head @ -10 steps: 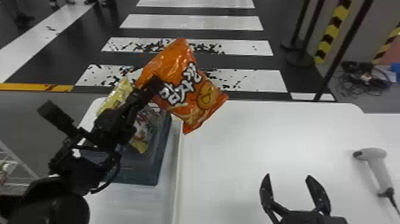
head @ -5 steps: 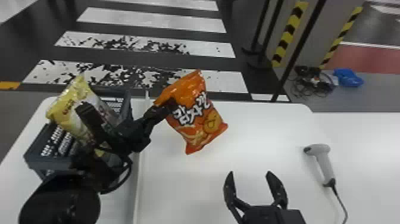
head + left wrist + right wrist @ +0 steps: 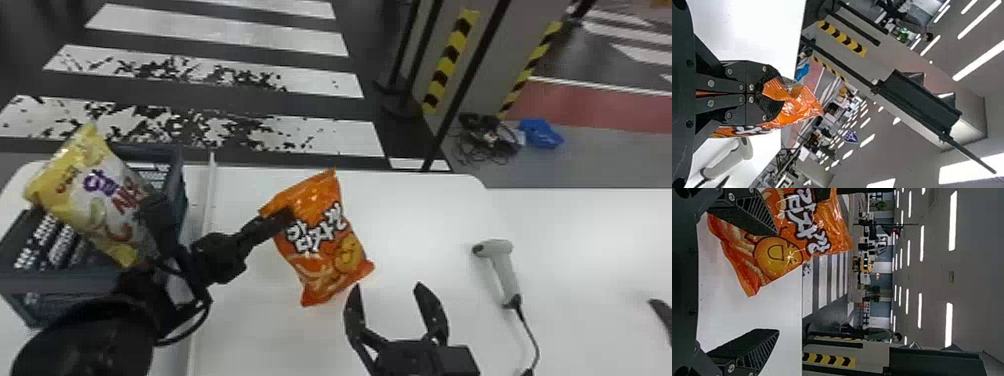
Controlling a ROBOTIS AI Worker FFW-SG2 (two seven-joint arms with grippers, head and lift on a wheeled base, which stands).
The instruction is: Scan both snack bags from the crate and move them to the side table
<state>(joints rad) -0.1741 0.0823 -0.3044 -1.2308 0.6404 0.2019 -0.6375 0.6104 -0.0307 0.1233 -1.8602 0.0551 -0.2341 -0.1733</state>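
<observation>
Your left end effector [image 3: 286, 216] pinches the orange snack bag [image 3: 320, 250] by its upper edge over the white worktop [image 3: 425, 215] at center frame, fingertips covering some of the film. Your right end effector [image 3: 388, 285], spread and empty, sits near the bag, lower right of center. At left, your left arm partly hides the yellow snack bag [image 3: 100, 195] and crate [image 3: 75, 285]. A dark object [image 3: 662, 310], cropped by the right edge, defies identification.
</observation>
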